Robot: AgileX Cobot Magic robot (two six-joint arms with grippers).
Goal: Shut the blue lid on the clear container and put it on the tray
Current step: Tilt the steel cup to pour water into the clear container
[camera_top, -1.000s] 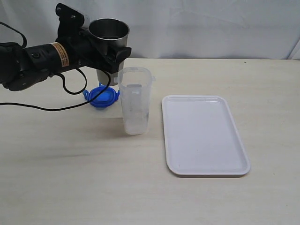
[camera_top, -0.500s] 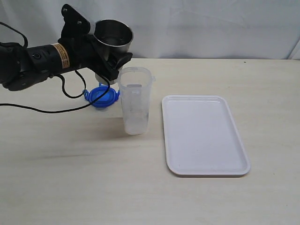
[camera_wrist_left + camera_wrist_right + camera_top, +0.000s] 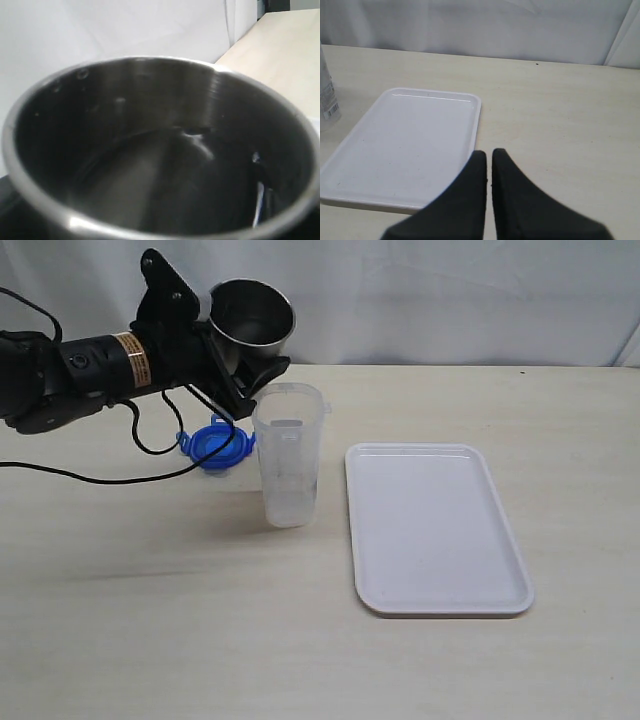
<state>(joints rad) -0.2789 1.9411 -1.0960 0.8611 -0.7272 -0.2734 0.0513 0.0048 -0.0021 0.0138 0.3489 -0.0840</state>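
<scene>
- Upper left: left claw (image 3: 238,362) is grasping a steel cup (image 3: 252,315).
- Left of centre: lid (image 3: 215,447) is lying unfitted on the bench (image 3: 150,620).
- Centre: container (image 3: 289,455) is standing open.
- Right: tray (image 3: 437,530) is lying bare; right claw (image 3: 487,165) is sitting clenched.
</scene>
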